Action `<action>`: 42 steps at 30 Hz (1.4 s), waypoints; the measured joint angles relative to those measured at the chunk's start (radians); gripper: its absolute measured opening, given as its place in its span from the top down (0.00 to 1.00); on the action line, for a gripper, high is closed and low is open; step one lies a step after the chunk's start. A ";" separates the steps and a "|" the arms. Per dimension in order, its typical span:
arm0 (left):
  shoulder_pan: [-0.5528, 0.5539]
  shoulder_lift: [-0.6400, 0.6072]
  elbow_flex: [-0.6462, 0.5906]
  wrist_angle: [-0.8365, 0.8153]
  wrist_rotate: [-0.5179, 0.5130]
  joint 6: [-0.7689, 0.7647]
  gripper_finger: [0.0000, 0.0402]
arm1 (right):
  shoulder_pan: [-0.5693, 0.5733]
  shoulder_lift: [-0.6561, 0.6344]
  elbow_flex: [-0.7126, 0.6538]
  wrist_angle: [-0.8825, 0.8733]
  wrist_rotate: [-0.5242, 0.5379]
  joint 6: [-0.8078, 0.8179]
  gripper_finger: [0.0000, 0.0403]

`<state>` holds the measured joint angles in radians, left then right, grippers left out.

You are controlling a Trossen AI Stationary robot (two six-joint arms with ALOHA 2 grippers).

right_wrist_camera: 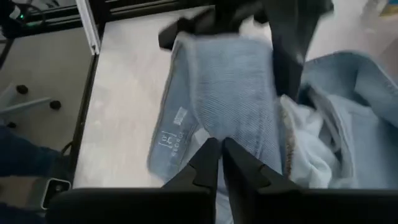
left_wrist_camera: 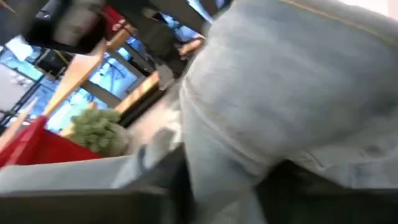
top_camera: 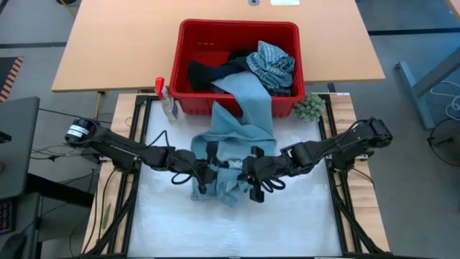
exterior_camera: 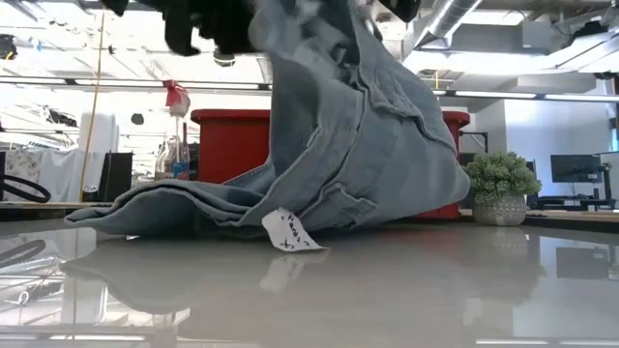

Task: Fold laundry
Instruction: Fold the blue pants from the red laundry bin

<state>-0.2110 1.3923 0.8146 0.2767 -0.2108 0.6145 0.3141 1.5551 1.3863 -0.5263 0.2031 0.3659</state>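
White counter [top_camera: 287, 223] framed by black rails, wooden desk behind it; the low view shows an open lab room with ceiling lights and monitors in the background. Red basket [top_camera: 194, 43] sits at the counter's far edge holding dark clothes [top_camera: 215, 72] and a grey-blue striped garment [top_camera: 272, 63]. Small green fuzzy plant [top_camera: 309, 108] just beside the basket's right corner, also seen in the low view [exterior_camera: 501, 179] and the left wrist view [left_wrist_camera: 96, 130].

Light blue garment [top_camera: 241, 122] drapes out of the basket down onto the counter centre, bunched between both arms. Low view adds what the top view misses: the cloth is lifted into a tall hump [exterior_camera: 358, 126], the rest trailing flat on the counter, with a white tag [exterior_camera: 288, 230] hanging at the front edge.

Left gripper [top_camera: 205, 169] is at the cloth's left edge; left wrist view is filled with blurred blue fabric, with the gripper's fingers nearly closed on it. Right gripper [top_camera: 255, 176] is at the cloth's right side; right wrist view shows its fingers [right_wrist_camera: 239, 165] nearly together with a thin gap, over a folded blue panel [right_wrist_camera: 224, 93] with a printed label [right_wrist_camera: 171, 134]; whether fabric is pinched cannot be told. The other arm's dark gripper [right_wrist_camera: 249, 18] shows above the panel.
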 joint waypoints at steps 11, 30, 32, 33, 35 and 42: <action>-0.004 -0.246 0.400 -0.543 -0.150 0.014 0.99 | 0.013 -0.001 0.295 -0.225 -0.222 0.108 0.69; 0.047 0.132 1.403 -0.780 -0.536 0.061 1.00 | 0.132 0.016 0.337 -0.228 0.108 -0.038 0.68; 0.080 0.140 1.361 -0.914 -0.593 -0.001 1.00 | 0.123 0.041 0.338 -0.229 0.117 -0.041 0.68; 0.088 0.144 1.342 -0.989 -0.598 -0.049 1.00 | 0.119 0.059 0.337 -0.233 0.116 -0.055 0.68; 0.103 0.146 1.310 -1.124 -0.571 -0.181 1.00 | 0.106 0.098 0.337 -0.241 0.118 -0.083 0.67; 0.170 0.139 1.226 -1.450 -0.422 -0.440 1.00 | 0.070 0.274 0.337 -0.254 0.141 -0.165 0.59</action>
<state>-0.0412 1.5310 2.0404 -1.1732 -0.6326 0.1746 0.3845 1.8290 1.7231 -0.7804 0.3445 0.2007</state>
